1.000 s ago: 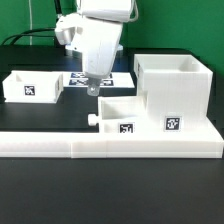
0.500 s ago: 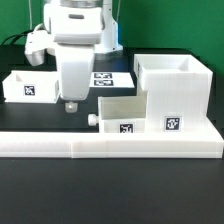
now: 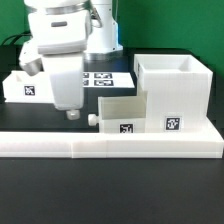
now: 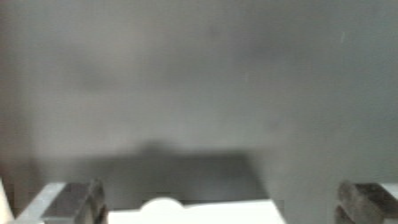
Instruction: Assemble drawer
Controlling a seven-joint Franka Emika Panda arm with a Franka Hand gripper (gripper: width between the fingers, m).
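Observation:
The large white cube-like housing (image 3: 175, 93) stands at the exterior view's right, against the border wall. A small white tray (image 3: 122, 113) sits against its left side, its round knob (image 3: 92, 119) pointing to the exterior view's left. A second tray (image 3: 22, 85) lies at the far left, partly hidden behind my arm. My gripper (image 3: 71, 113) hangs low over the black table, just left of the knob. In the wrist view my gripper (image 4: 217, 206) is open and empty, its fingers (image 4: 64, 203) wide apart, with the tray's knob (image 4: 162, 207) showing between them.
The long low white border wall (image 3: 110, 147) runs along the front of the table. The marker board (image 3: 103, 77) lies flat behind the trays, partly covered by my arm. Black table (image 3: 40, 120) lies between the left tray and the wall.
My gripper has moved toward the exterior view's left and lower, from over the marker board to the table beside the tray's knob. The parts have not moved.

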